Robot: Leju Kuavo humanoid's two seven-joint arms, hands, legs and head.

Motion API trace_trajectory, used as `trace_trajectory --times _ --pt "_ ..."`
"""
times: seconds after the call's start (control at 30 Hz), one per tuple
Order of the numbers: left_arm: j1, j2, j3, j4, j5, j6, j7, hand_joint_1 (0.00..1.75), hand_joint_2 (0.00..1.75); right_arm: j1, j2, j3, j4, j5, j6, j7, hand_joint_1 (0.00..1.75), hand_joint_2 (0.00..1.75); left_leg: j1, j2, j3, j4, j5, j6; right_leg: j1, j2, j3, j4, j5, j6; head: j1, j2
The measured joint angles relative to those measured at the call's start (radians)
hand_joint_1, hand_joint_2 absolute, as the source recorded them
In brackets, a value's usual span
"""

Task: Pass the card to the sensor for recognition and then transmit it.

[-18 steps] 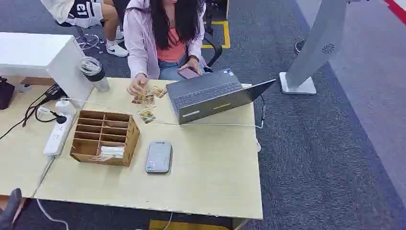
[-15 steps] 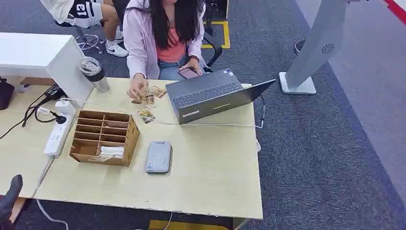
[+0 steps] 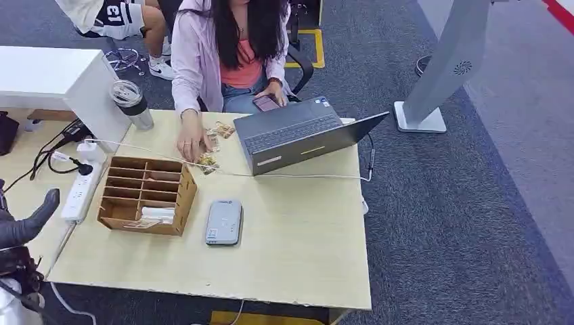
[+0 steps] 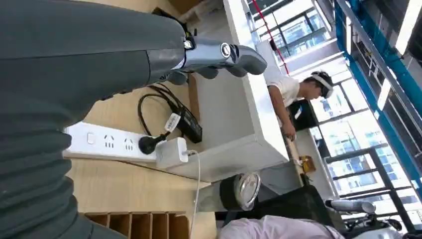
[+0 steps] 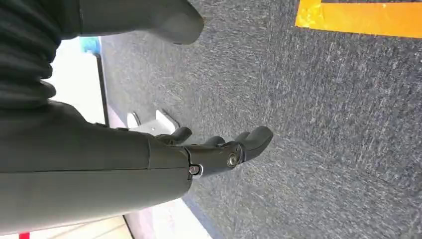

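Note:
A wooden slotted organiser [image 3: 145, 195] stands on the table's left half, with a white card [image 3: 157, 213] lying in its front compartment. Right beside it lies the grey card sensor [image 3: 225, 221]. My left hand [image 3: 27, 223] hovers off the table's left front corner, fingers apart and holding nothing; the left wrist view shows its fingers [image 4: 219, 52] stretched out above the power strip [image 4: 109, 144]. My right hand [image 5: 219, 149] hangs over the grey carpet with its fingers extended, holding nothing.
A person sits behind the table with one hand [image 3: 191, 145] on small cards [image 3: 207, 162] near an open laptop [image 3: 298, 135]. A power strip [image 3: 81, 189], cables and a lidded cup [image 3: 132, 103] sit at the left. A white stand [image 3: 443, 74] rises on the right.
My left hand has risen into view at the lower left and moved toward the table. The person's hand has slid from the far cards to the nearer ones.

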Motion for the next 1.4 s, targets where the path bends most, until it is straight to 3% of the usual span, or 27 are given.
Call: trace_trajectory --times 0.07,0.33,1.1,1.4 --pt "-0.061 0.02 -0.063 0.055 -0.111 0.052 0.039 0.0 1.75 -0.002 -0.003 0.011 0.0 0.016 0.01 -0.005 0.0 1.75 0.0 0.001 -0.001 0.001 0.0 0.001 0.0 0.001 -0.001 0.0 0.0 0.0 0.0 0.0" --pt "-0.18 0.061 -0.188 0.167 -0.311 0.144 0.106 0.0 1.75 -0.003 -0.008 0.022 0.0 0.045 0.037 -0.022 0.0 1.75 0.0 0.001 -0.001 0.001 0.001 0.0 0.0 0.001 0.0 0.0 0.001 0.0 0.0 0.0" --pt "-0.498 0.157 -0.489 0.525 -0.885 0.433 0.291 0.0 1.75 -0.004 -0.026 0.064 0.0 0.152 0.1 -0.068 0.0 1.75 0.0 0.001 -0.002 0.001 0.001 0.001 0.0 0.002 0.0 0.001 0.002 0.0 0.0 0.0" --pt "-0.591 0.18 -0.569 0.635 -1.077 0.534 0.356 0.0 1.75 -0.005 -0.035 0.087 0.0 0.204 0.127 -0.083 0.0 1.75 0.0 0.001 -0.002 0.001 0.001 0.001 0.0 0.002 0.0 0.001 0.002 0.0 0.0 0.0"
